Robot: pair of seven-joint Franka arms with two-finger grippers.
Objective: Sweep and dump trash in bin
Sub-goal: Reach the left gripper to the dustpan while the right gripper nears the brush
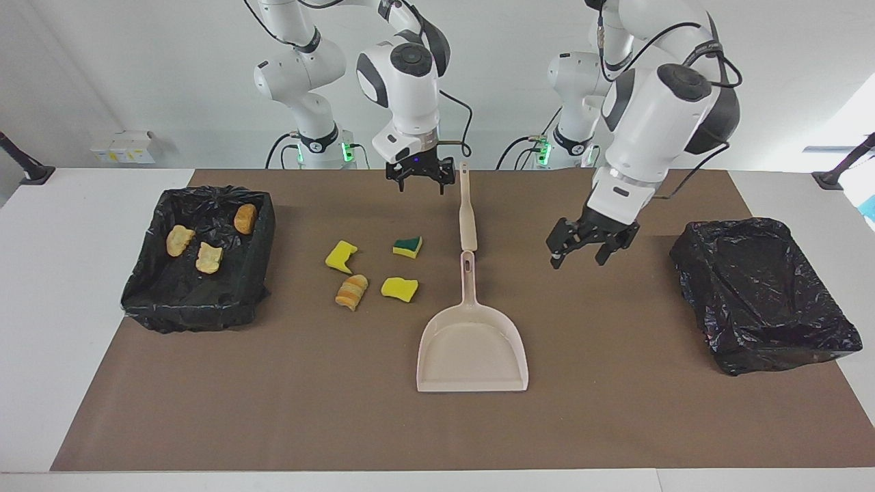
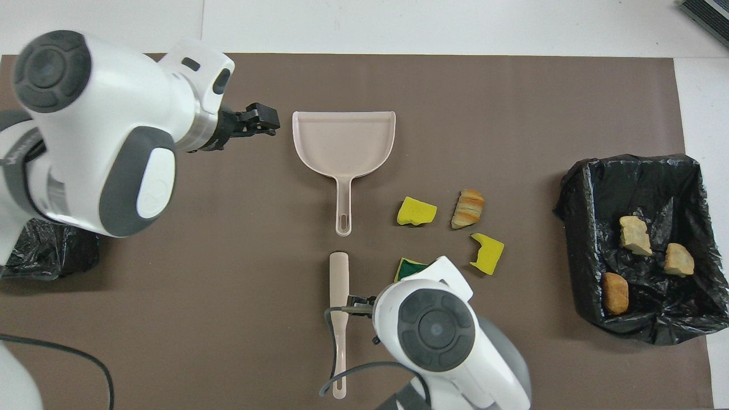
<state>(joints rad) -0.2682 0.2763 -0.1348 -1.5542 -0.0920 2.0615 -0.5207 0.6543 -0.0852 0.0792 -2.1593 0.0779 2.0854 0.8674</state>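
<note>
Trash: seven scraps in all, none of them in either claw.

Right claw (image 1: 418, 179): hanging over the brown mat (image 1: 273, 410) just beside the brush (image 1: 467, 208), toward its handle end, above the worktop (image 1: 41, 307) and touching nothing. Fingers spread, released. From overhead my view of it is blocked by the arm's own wrist.

Left claw (image 1: 592, 247): in the air over bare mat between the dustpan (image 1: 472, 345) and the bin (image 1: 765, 294) at the left arm's end. Fingers apart, released, empty. Overhead it (image 2: 263, 118) shows just beside the dustpan's (image 2: 343, 139) pan edge, but the facing view puts it clear of the pan.

Brush and dustpan lie end to end in one line down the middle of the mat, brush nearer the robots, the dustpan's handle tip almost meeting the brush's head end. The dustpan's open mouth faces away from the robots.

Loose trash sits on the mat beside the dustpan handle, toward the right arm's end:
- green-topped yellow sponge piece (image 1: 407, 247), nearest the brush, partly covered overhead by the right arm
- yellow sponge piece (image 1: 400, 289), beside the dustpan handle
- notched yellow sponge piece (image 1: 340, 255)
- orange-cream striped chunk (image 1: 351, 291)

The four lie near one another, none touching.

Black-lined bin at the right arm's end (image 1: 198, 307): three tan-yellow crumbly lumps (image 1: 208, 257) lie inside, apart from each other. The bin at the left arm's end holds no scraps that I can see.
</note>
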